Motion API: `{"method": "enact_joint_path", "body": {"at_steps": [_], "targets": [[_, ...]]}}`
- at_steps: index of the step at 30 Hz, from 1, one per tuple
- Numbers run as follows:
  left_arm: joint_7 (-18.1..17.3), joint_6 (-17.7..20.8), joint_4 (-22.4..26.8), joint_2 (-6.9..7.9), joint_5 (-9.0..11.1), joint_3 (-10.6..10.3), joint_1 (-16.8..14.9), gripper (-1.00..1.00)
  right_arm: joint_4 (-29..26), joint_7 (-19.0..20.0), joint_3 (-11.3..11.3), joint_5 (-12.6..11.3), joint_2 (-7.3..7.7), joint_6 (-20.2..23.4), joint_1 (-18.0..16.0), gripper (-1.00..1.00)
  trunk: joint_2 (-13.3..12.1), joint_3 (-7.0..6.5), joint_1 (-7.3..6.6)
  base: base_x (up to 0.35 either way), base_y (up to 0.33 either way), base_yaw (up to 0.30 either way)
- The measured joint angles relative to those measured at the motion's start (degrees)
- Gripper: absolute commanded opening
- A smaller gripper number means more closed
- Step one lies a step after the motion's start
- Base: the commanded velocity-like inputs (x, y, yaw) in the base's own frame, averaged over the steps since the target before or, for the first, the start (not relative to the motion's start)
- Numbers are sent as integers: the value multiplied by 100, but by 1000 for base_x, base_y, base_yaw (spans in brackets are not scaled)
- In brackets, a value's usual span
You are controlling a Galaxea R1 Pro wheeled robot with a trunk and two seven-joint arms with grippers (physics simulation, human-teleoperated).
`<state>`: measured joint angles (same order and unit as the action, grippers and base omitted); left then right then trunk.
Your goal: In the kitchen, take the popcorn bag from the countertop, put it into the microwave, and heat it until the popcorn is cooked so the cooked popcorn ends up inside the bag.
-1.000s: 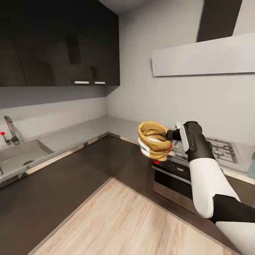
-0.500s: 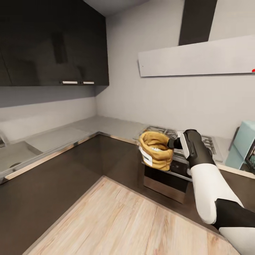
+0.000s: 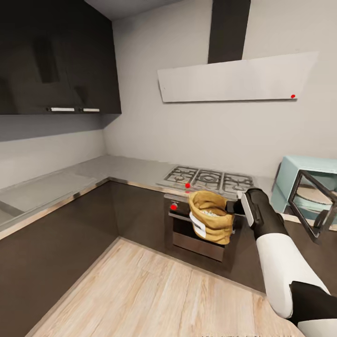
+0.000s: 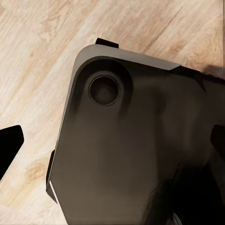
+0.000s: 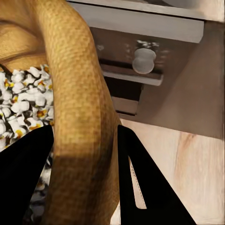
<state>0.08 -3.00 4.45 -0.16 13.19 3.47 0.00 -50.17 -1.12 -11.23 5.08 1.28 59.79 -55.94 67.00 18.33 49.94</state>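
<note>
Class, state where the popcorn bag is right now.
In the head view the popcorn bag is held by the right pincer in front of the black oven, below the gas hob, left of the open microwave.

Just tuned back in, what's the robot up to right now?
The right pincer is shut on the rim of the popcorn bag, carrying it in the air in front of the built-in oven and below the gas hob. The popcorn inside shows white and yellow. The mint-blue microwave stands on the countertop to the robot's right, its door swung open. The bag is not in it yet.
</note>
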Motion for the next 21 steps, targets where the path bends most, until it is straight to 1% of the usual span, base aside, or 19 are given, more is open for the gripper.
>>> {"method": "enact_joint_path", "body": {"at_steps": [4, 6, 10, 17, 18, 19, 21], "targets": [[0, 1, 0, 0, 1, -1, 0, 100, 1, 13, 3, -10, 53, 0, 17, -100, 0, -14, 0, 0, 0, -276], [0, 1, -1, 0, 2, -1, 0, 100, 6, 23, -2, -25, 64, -1, 18, -100, 0, -19, 0, 0, 0, -106], [0, 0, -1, 0, 3, -1, 0, 100, 11, 35, -5, -63, 112, -2, 17, -100, 0, -20, 0, 0, 0, -17], [0, -2, -1, 0, 3, -1, 0, 100, 11, 34, -7, -57, 131, -2, 18, -100, 0, -20, 0, 0, 0, 0], [0, 0, -1, 0, 3, -1, 0, 100, 11, 35, -11, -53, 148, -2, 16, -100, 0, -20, 0, 0, 0, 0], [0, 1, 0, 0, 3, -1, 0, 100, 18, 34, -14, -46, 217, -2, 17, -100, 0, -20, 0, 0, 0, 0], [0, 0, 0, -4, -6, -1, -2, 100, 20, 37, -14, -73, 246, -2, 16, -100, 0, -20, 1, -210, 0, 0]]}}
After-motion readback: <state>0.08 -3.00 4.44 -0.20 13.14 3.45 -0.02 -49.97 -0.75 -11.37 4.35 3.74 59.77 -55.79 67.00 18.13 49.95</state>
